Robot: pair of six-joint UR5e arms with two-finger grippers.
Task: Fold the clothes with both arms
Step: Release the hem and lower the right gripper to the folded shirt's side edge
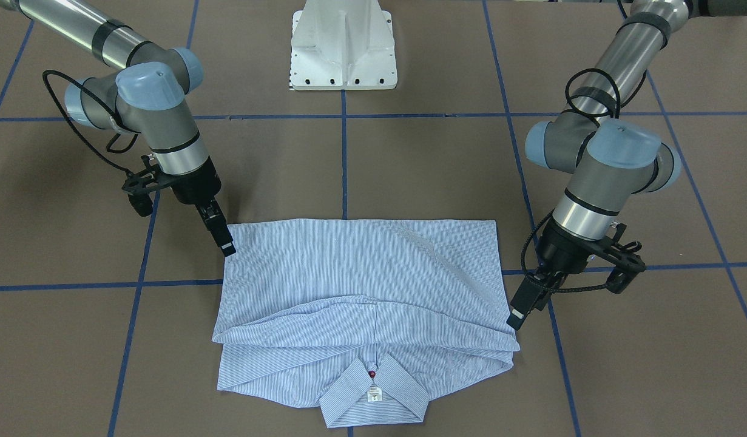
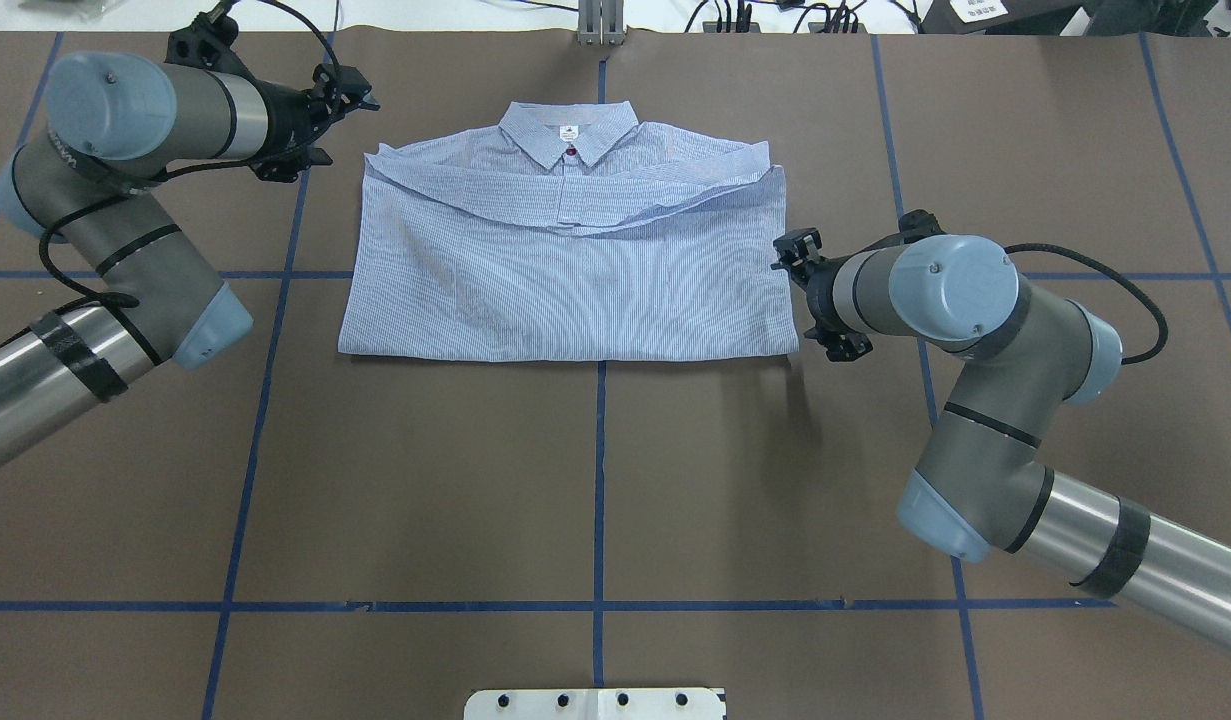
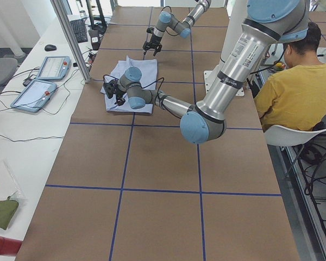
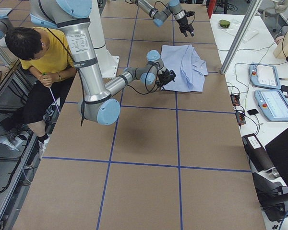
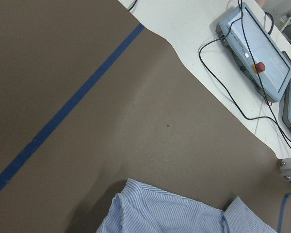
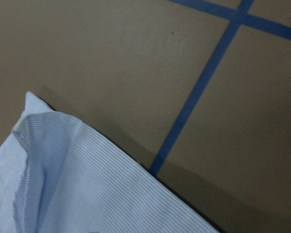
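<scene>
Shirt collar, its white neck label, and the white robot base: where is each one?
shirt collar (image 1: 343,396), front-facing view, on its striped flap.
neck label (image 1: 374,395), front-facing view, the label's middle.
white base (image 1: 343,60), front-facing view, its middle.

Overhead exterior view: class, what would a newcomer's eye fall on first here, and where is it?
The striped blue-and-white shirt stands out first, folded into a rectangle at the far middle of the table, with its collar away from the robot. Flanking it, the left gripper sits by a collar-end corner and the right gripper by a corner nearest the robot.
</scene>
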